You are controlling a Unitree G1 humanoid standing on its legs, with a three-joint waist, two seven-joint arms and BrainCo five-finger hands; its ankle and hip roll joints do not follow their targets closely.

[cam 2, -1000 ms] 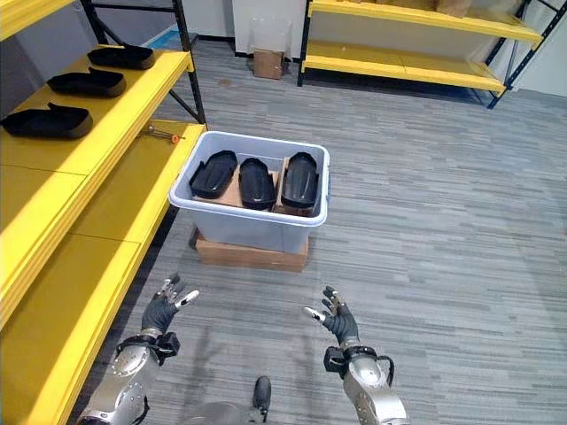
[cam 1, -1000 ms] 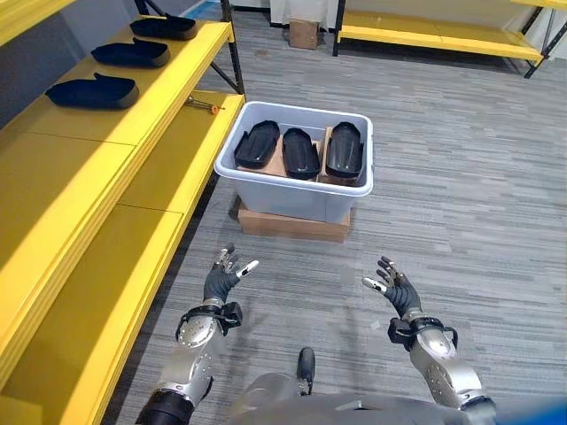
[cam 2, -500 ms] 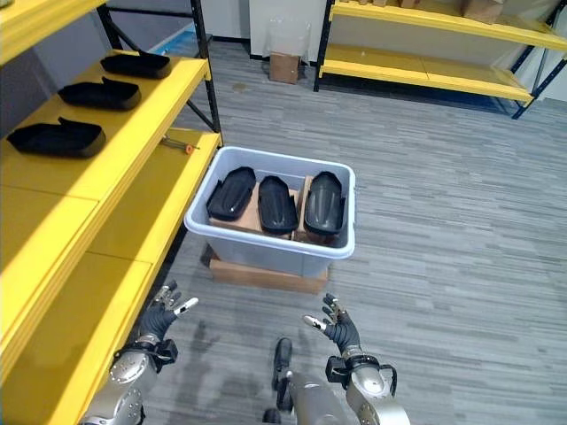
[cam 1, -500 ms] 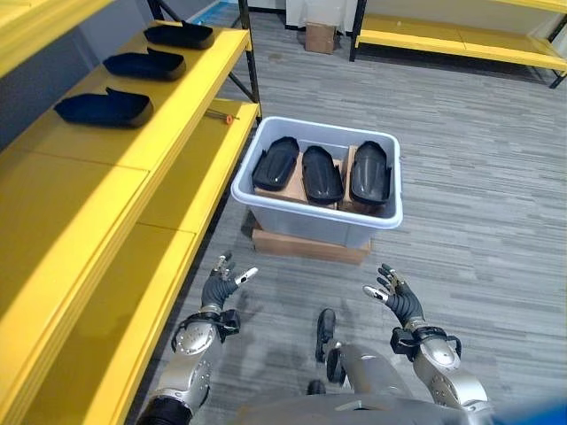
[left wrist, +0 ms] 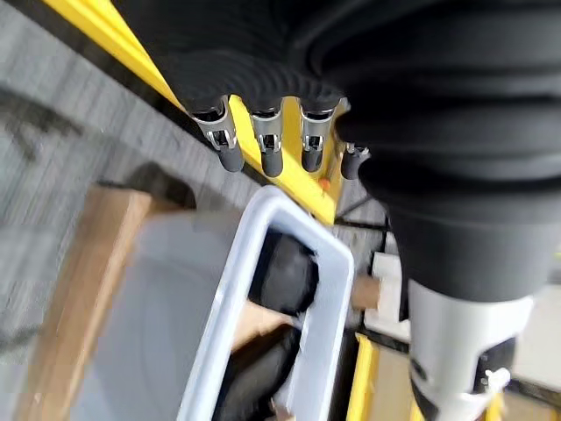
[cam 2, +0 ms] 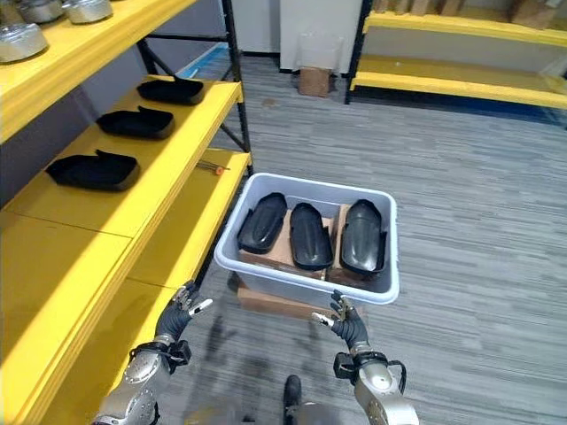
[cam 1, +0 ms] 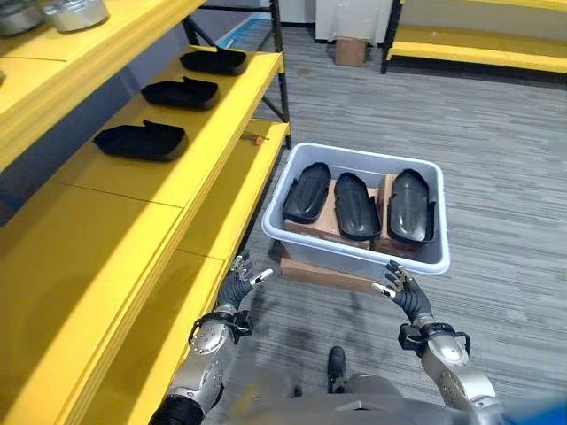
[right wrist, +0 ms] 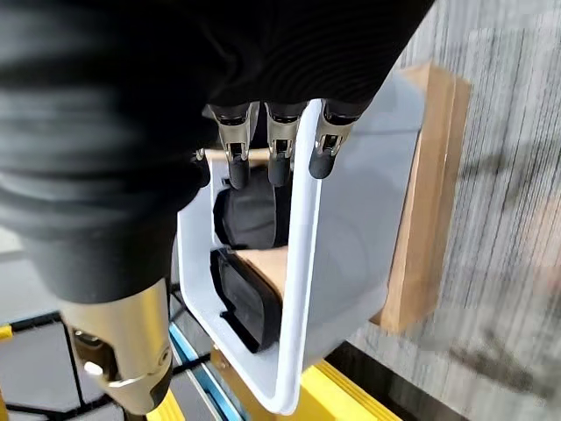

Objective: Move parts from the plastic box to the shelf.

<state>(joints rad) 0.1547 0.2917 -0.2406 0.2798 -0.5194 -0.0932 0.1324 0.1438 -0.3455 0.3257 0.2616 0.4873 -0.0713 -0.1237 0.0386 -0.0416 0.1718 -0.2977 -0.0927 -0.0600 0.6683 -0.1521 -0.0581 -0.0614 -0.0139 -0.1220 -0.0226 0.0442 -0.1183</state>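
Observation:
A pale grey plastic box (cam 1: 345, 254) stands on the floor with three black moulded parts in it: one on the shelf side (cam 1: 307, 191), one in the middle (cam 1: 356, 204), one on the right (cam 1: 411, 205). Both hands hover open and empty just short of its near rim, my left hand (cam 1: 236, 289) at the corner nearest the shelf, my right hand (cam 1: 409, 299) by the front right. The left wrist view shows straight fingers (left wrist: 267, 149) above the box rim (left wrist: 254, 289); the right wrist view shows fingers (right wrist: 279, 140) over the rim (right wrist: 302, 263). The yellow shelf (cam 1: 213, 150) runs along my left.
Three black parts (cam 1: 140, 141) lie in a row on the shelf's middle tier. A flat cardboard box (cam 1: 310, 270) supports the plastic box. A small tool (cam 1: 257, 137) lies on the lower tier. Metal pots (cam 1: 75, 11) stand on the top tier. Another yellow rack (cam 1: 478, 53) lines the far wall.
The whole picture has shifted: the camera has come closer to the box and shelf. Both hands, still open, now stand at the box's near rim.

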